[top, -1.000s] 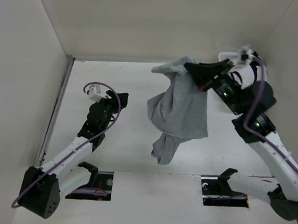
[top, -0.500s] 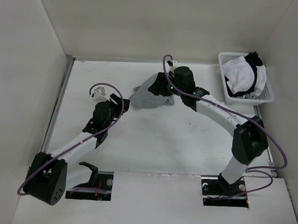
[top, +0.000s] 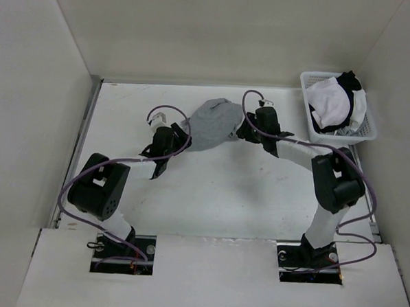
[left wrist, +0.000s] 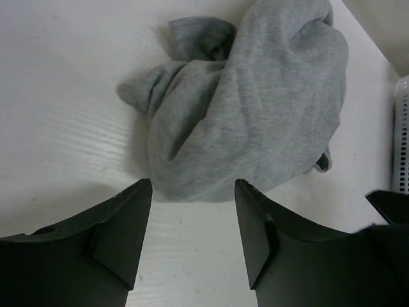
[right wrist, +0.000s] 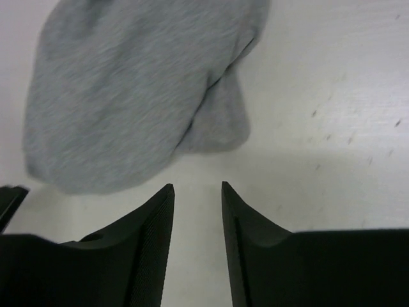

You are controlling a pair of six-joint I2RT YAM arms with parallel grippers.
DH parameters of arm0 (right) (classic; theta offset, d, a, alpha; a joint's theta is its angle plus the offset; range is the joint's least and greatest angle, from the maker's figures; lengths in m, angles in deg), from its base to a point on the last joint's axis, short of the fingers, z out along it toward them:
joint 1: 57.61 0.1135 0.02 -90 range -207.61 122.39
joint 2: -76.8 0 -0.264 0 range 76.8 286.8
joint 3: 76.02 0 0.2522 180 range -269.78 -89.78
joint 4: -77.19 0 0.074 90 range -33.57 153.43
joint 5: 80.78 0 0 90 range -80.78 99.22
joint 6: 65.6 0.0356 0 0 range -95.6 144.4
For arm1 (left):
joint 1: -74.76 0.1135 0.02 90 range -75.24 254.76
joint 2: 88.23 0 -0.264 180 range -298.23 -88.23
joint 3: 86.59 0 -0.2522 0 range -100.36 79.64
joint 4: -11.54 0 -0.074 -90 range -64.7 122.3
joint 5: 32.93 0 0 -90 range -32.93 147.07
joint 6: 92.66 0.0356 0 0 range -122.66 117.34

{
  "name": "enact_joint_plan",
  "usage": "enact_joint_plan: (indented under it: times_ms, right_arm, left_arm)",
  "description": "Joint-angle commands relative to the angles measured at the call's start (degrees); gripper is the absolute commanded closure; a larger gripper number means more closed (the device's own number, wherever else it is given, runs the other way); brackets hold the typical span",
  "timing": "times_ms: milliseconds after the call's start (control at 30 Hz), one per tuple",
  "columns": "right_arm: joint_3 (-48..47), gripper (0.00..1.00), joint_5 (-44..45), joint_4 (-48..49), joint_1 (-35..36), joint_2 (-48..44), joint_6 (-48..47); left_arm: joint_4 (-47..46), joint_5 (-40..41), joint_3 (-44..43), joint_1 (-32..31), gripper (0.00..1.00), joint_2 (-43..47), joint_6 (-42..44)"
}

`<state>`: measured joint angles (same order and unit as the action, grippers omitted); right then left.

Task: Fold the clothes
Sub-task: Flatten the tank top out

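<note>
Black jaws on both sides stand apart with nothing between them. The left gripper [left wrist: 192, 192] is wide, the right gripper [right wrist: 197, 188] narrower. Grey T-shirt [left wrist: 255, 109] lies bunched on the table [left wrist: 64, 96] just past both sets of tips, upper centre of the overhead view, between the two grippers.

Risk: a pinch on that lump could take several layers, so it lifts as a wad and won't spread. The grippers also sit near each other, so a clash is possible.

No brand, label or text readable.

Your left arm [top: 132, 165] and right arm [top: 298, 148], the one by the basket [top: 307, 80], are white tubes with black joints, looping purple cables [top: 162, 112], matte black wedge fingers [left wrist: 121, 224].
</note>
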<state>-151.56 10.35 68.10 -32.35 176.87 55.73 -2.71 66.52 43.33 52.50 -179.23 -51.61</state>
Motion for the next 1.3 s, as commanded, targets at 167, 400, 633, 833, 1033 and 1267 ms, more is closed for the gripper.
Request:
enact_joint_plan:
  times_ms: [167, 400, 633, 833, 1033, 1267]
  right_arm:
    - [-14.8, 0.41, -0.4, 5.7, -7.1, 14.8, 3.0]
    - [-21.6, 0.44, -7.5, 5.8, -8.2, 21.0, 4.5]
    - [-24.9, 0.48, -12.8, 5.9, -7.9, 24.9, 9.6]
    - [-25.4, 0.77, -12.1, 6.1, -7.9, 25.7, 10.7]
    - [-22.5, 0.92, -10.3, 9.0, -7.7, 22.9, 10.2]
    - [-19.7, 0.97, -9.7, 10.1, -7.3, 18.1, 8.4]
  left_arm:
    - [-4.1, 2.7, -7.5, -2.6, 0.50, -7.0, 3.7]
    - [-3.8, 2.9, -10.5, -2.9, 0.62, -9.5, 4.3]
    - [-1.3, 4.8, -11.1, -3.0, 0.52, -8.8, 4.8]
    - [-0.8, 8.0, -8.8, -3.2, 0.47, -7.7, 6.8]
    - [-1.6, 6.0, -11.8, -2.7, 0.58, -11.2, 8.3]
    - [-2.0, 5.8, -11.9, -2.7, 0.88, -11.8, 8.2]
